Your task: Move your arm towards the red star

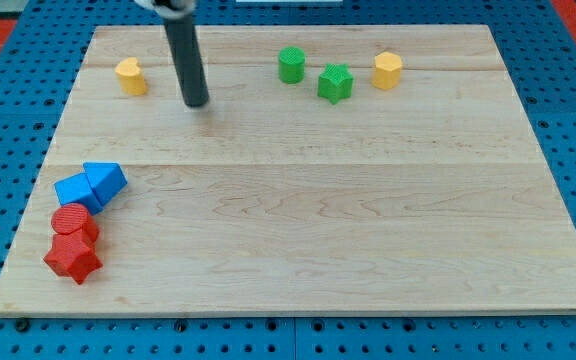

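The red star [72,258] lies at the board's lower left corner. A red cylinder [73,223] touches its upper side. My tip [197,102] is in the upper left part of the board, well above and to the right of the red star, with bare wood between them. The dark rod rises from the tip to the view's top edge.
Two blue blocks [78,190] [105,182] sit just above the red cylinder. A yellow block [131,76] is left of my tip. A green cylinder [291,65], a green star [335,83] and a yellow block [387,71] stand at the upper right. The wooden board [368,230] lies on blue pegboard.
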`<move>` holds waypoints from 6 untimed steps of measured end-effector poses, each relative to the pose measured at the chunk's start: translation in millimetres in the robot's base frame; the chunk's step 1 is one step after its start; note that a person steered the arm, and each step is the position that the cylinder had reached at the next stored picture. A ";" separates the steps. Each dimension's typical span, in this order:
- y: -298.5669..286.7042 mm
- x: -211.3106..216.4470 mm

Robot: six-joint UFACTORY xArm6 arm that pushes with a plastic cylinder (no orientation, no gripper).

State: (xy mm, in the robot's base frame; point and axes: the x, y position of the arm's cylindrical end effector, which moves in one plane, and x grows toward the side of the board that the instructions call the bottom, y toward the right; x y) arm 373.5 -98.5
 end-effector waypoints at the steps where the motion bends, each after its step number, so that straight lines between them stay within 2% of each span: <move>1: 44.5 74.9; 3: 44.6 80.6; 4: 45.3 108.6; 6: 13.0 137.8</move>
